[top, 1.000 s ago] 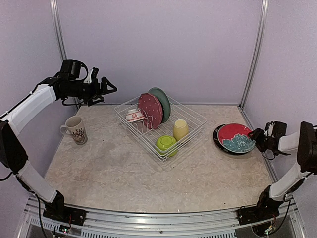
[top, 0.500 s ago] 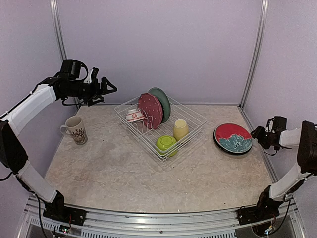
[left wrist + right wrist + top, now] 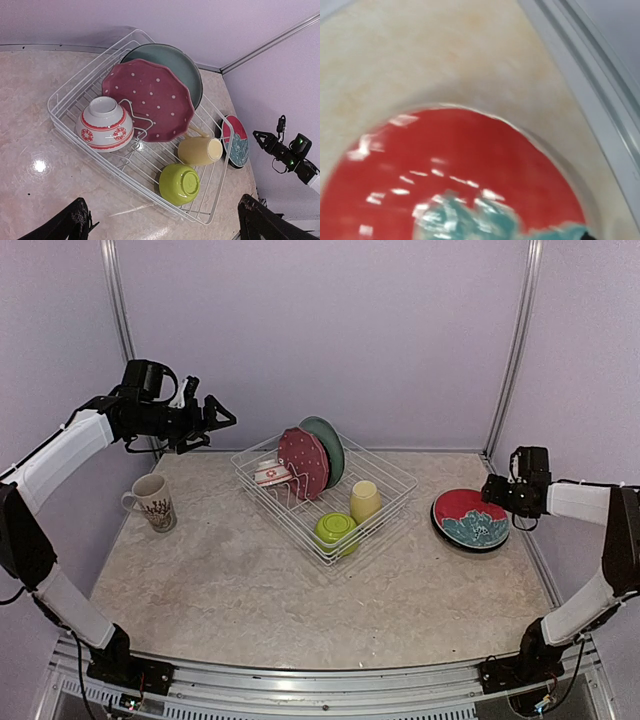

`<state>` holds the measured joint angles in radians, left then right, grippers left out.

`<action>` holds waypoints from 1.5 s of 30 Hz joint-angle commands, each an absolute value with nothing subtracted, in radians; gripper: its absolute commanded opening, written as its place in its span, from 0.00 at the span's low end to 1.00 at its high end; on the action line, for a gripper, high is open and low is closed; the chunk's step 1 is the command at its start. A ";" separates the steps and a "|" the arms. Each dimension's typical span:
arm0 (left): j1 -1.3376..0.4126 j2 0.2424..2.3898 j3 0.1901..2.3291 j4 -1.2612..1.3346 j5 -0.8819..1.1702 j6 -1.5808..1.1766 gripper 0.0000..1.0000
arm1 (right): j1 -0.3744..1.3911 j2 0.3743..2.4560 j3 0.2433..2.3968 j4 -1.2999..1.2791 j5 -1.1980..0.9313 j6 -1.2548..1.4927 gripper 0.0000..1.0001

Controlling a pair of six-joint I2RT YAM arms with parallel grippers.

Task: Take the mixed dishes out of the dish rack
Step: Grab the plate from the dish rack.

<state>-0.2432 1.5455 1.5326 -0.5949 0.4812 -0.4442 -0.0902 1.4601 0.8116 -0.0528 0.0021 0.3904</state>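
Presently | red plate (image 3: 470, 517) laid beside dish rack (image 3: 392, 468) | right gripper (image 3: 492, 492) width cannot be told | left gripper (image 3: 212, 430) wide | next dish to be gripped

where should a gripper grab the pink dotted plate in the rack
Probably its upper rim, coming down from above: the pink dotted plate stands on edge in the prongs of the dish rack. The teal plate stands close behind, so the rim's uncovered end looks roomier.
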 commanded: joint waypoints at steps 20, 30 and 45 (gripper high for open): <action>-0.271 1.558 1.563 -0.615 0.478 -0.428 0.99 | 0.495 1.843 1.404 0.034 0.124 0.280 0.96; -0.272 1.559 1.564 -0.616 0.478 -0.428 0.99 | 0.605 2.083 1.696 -0.033 0.184 0.211 0.93; -0.271 1.569 1.566 -0.621 0.472 -0.425 0.99 | 0.633 2.400 2.090 -0.169 0.272 0.145 0.40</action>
<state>-0.2657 1.5524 1.5417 -0.6132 0.4736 -0.4435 0.6266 2.3322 1.9991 -0.1028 0.2474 0.1734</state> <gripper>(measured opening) 0.990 0.445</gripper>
